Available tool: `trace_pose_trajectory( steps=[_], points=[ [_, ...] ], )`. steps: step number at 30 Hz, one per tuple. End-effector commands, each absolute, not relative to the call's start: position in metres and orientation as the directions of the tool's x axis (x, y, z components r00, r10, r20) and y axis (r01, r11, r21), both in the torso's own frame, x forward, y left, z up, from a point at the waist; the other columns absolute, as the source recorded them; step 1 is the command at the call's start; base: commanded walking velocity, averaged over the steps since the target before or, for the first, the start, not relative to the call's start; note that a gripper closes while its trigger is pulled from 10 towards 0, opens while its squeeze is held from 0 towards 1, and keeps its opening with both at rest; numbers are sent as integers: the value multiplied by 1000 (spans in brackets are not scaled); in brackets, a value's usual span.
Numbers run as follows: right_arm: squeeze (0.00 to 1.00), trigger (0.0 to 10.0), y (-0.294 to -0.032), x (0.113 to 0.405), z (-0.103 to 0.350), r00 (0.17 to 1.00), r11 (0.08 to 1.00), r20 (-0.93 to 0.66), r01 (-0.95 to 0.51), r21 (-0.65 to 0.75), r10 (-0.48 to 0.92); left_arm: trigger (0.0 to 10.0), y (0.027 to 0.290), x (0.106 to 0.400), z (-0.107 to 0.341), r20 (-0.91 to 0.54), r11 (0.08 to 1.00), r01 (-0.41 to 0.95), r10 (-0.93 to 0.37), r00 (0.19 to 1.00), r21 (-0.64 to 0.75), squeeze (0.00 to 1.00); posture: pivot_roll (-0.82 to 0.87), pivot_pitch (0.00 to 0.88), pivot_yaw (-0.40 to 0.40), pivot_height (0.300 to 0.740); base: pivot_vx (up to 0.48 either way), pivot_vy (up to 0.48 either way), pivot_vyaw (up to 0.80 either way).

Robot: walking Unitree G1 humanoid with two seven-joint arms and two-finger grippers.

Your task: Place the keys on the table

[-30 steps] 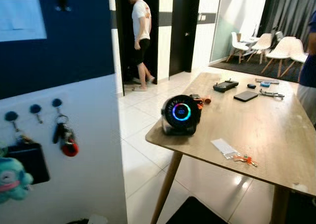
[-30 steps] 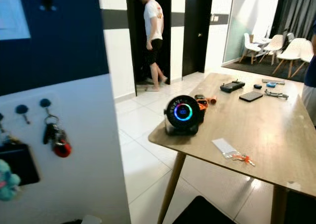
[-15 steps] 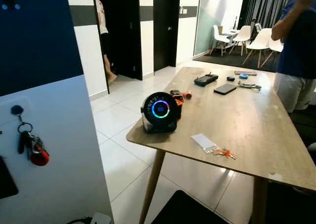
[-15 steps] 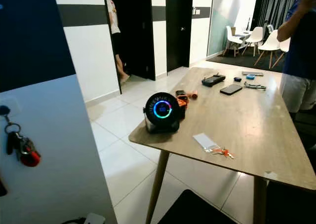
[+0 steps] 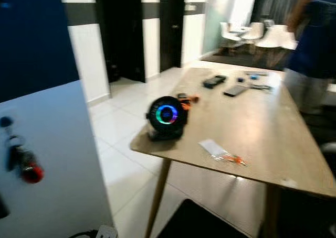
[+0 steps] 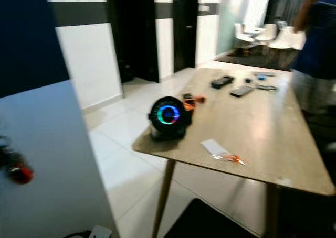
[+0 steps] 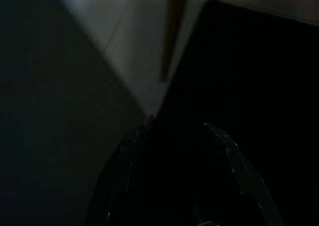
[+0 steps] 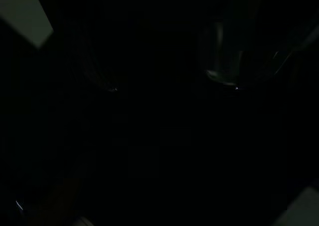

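I'm seeing keys (image 5: 21, 162) hanging on the wall, counter (image 5: 262, 128) well apart; I cannot tell either gripper's state.

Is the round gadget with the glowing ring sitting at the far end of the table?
No, the round gadget sits at the near corner of the table, closest to the camera.

A pale wooden surface (image 5: 262, 122) on slanted legs stands on a white tiled floor (image 5: 121, 128), blurred; a white partition (image 5: 58, 159) topped by a dark blue wall (image 5: 31, 33) stands at the left; black doorways (image 5: 118, 28) break the white back wall; white chairs (image 5: 247, 33) sit beyond in bright light.
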State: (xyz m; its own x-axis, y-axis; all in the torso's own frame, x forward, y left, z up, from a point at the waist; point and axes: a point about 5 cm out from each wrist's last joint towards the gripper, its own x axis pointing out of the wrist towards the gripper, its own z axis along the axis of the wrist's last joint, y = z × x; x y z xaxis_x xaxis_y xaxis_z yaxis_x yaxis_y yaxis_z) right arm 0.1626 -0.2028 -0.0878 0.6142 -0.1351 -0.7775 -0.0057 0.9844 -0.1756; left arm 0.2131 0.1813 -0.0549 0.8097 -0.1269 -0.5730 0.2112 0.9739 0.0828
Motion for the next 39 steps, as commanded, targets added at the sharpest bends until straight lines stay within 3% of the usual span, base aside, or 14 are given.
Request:
trace_pose_trajectory(
  steps=[1,12,39],
  points=[
    [0,10000,-203,159,-90,596,984,-791,-8,-175,-136,10000,183,212,-55,-574,971,218,-125,809,95,0,2,4,37,740,0,0,-800],
    [0,10000,-211,152,-91,586,983,-797,-4,-185,-147,10000,181,210,-57,-578,973,214,-123,807,92,0,-5,14,27,740,0,0,-782],
    [0,10000,-204,158,-90,588,978,-796,-36,-206,-146,10000,185,212,-54,-554,982,159,-77,829,101,0,4,0,15,740,0,0,0]
  ],
)
